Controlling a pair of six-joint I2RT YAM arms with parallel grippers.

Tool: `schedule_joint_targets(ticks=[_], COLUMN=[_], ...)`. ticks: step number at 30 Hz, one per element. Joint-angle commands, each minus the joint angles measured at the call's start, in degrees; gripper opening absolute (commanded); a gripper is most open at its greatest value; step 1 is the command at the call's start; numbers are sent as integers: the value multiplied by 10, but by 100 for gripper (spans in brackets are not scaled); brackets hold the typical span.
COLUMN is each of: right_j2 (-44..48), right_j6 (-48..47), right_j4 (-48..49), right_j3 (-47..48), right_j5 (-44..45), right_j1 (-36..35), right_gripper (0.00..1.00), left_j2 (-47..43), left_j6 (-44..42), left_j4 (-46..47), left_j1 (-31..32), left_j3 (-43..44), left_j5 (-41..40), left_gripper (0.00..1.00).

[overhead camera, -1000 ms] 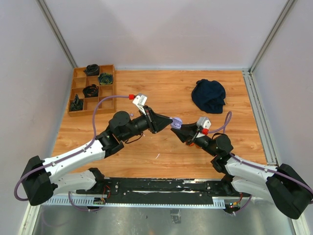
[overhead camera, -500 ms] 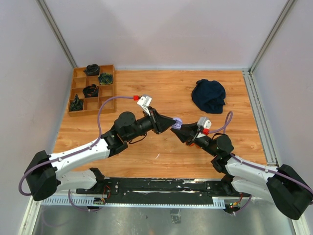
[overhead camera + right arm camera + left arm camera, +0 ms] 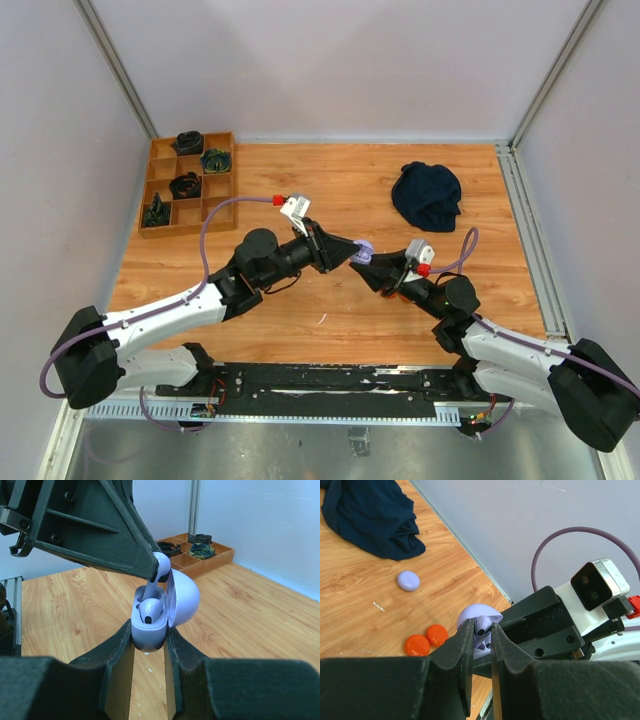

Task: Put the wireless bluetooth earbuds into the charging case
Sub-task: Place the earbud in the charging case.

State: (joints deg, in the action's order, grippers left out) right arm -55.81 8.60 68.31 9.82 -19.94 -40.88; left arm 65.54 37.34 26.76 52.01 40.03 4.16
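One lilac earbud (image 3: pixel 481 625) is pinched between the fingertips of the left gripper (image 3: pixel 481 629), just above the open charging case (image 3: pixel 184 600), which is clamped in the right gripper (image 3: pixel 149 631); a second earbud (image 3: pixel 150 611) is seated inside.

The left arm (image 3: pixel 165 320) and the right arm (image 3: pixel 510 350) have white tubes and big black joints. A thin purple cable (image 3: pixel 213 210) loops along each arm. Each black tip has a small silver camera box (image 3: pixel 598 583) with a red plug (image 3: pixel 634 607).
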Motion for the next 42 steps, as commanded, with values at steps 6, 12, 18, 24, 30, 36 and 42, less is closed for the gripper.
schedule_joint_targets(ticks=[6, 12, 18, 24, 30, 36, 42], right_j2=[13, 14, 13, 15, 13, 15, 12], right_j6=[-3, -5, -7, -9, -9, -12, -17], right_j4=[26, 26, 26, 22, 22, 16, -3], right_j3=[15, 14, 14, 13, 13, 14, 26], right_j5=[1, 2, 1, 1, -2, -13, -44], right_j1=[-2, -2, -2, -2, -2, -2, -2], right_gripper=[5, 5, 5, 5, 5, 5, 5], left_j2=[4, 1, -3, -13, -30, -45, -50], left_j6=[2, 17, 17, 9, -9, -34, -47], left_j4=[13, 13, 12, -31, -76, -132, -166], left_j1=[8, 8, 8, 8, 8, 1, -32], left_j3=[-12, -16, -24, -4, 13, 33, 49], left_j5=[12, 25, 9, -13, -31, -33, 41], left_gripper=[18, 18, 23, 36, 49, 61, 69])
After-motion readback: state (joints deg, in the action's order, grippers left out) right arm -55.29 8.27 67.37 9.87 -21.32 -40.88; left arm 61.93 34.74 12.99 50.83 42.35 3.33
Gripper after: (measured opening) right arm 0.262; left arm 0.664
